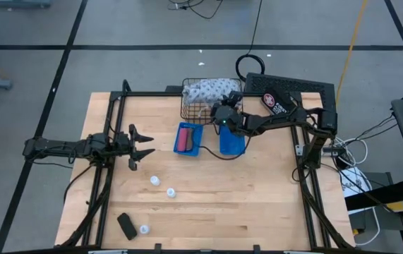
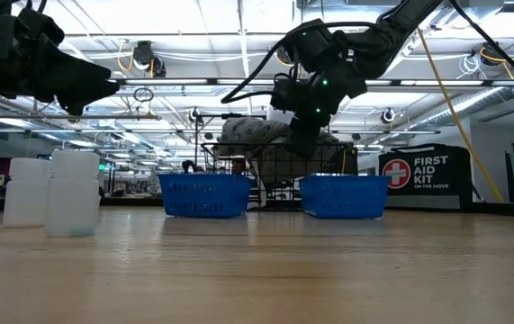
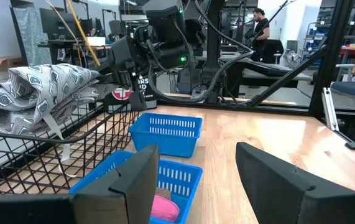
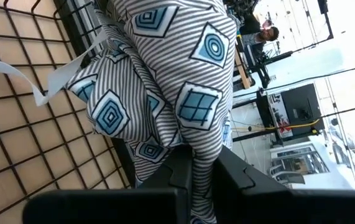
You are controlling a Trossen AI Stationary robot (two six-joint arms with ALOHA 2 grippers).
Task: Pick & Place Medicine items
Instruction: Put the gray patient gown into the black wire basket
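My right gripper (image 1: 222, 113) is at the near right corner of the black wire basket (image 1: 187, 109), shut on the grey-blue patterned cloth (image 1: 208, 89) that lies bunched in it. My left gripper (image 1: 145, 144) is open above the table's left side, holding nothing. It faces the two blue baskets. Two tiny white bottles (image 1: 155, 180) stand on the wood near it, with another (image 1: 144, 229) beside the black piece (image 1: 125, 225) by the near edge. The pink piece (image 3: 165, 208) lies in the left blue basket (image 1: 189, 139). The brown piece lies beside it. My right gripper pinches a bunched fold of the patterned cloth (image 4: 197, 163) between its two fingers (image 4: 233, 171). It comes slanting down from the table's right side. The fold runs up out of the fingers into the bundle, and the rest of the cloth rests in the wire basket (image 4: 15, 130).
A second blue basket (image 1: 232, 142) sits under the right arm. The black first-aid pouch (image 1: 275, 104) lies at the far right. A black metal frame (image 1: 109, 106) runs around the table's edges. Bare wood lies between the bottles and the right side. A person (image 3: 259, 25) stands far off in the room.
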